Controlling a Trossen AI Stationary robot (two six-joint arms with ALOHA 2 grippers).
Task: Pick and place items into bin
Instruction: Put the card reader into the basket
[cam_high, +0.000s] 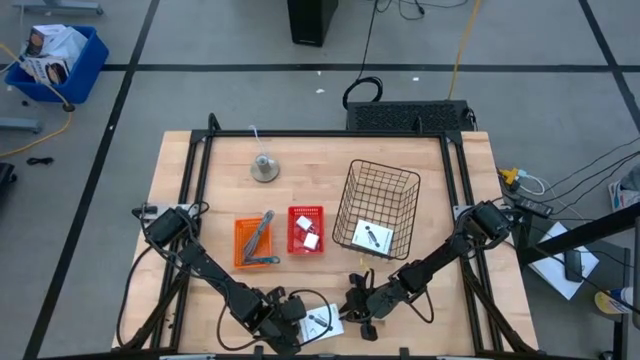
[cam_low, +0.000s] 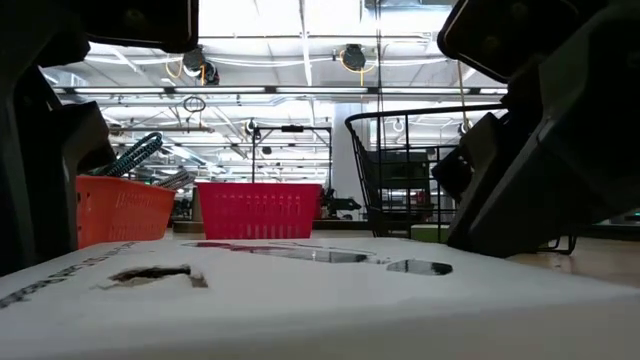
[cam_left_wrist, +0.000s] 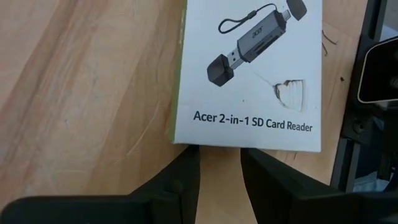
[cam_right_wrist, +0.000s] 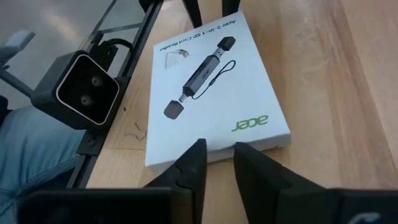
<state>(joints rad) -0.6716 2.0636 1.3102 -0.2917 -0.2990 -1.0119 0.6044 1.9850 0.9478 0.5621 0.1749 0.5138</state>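
A white card-reader box (cam_high: 322, 322) lies flat on the table near its front edge. It also shows in the left wrist view (cam_left_wrist: 249, 68), the right wrist view (cam_right_wrist: 211, 93) and close up in the low view (cam_low: 300, 285). My left gripper (cam_high: 296, 322) is open, and its fingertips (cam_left_wrist: 219, 152) stand at one short edge of the box. My right gripper (cam_high: 356, 310) is open with a narrow gap, and its fingertips (cam_right_wrist: 219, 149) stand at the opposite short edge. A second white card (cam_high: 373, 237) lies in the black wire basket (cam_high: 378, 205). My left gripper's fingertips (cam_left_wrist: 189, 155) reach the box's short edge below the printed name (cam_left_wrist: 217, 144); I cannot tell whether they touch it. My right gripper's fingertip (cam_right_wrist: 198, 152) overlaps the box's short edge near the logo (cam_right_wrist: 186, 160); I cannot tell whether it touches it.
An orange bin (cam_high: 256, 242) holds a coiled cable. A red bin (cam_high: 306, 230) holds small white blocks. A round metal bell (cam_high: 265, 168) stands at the back. The low camera (cam_right_wrist: 81, 90) sits at the front edge, right beside the box.
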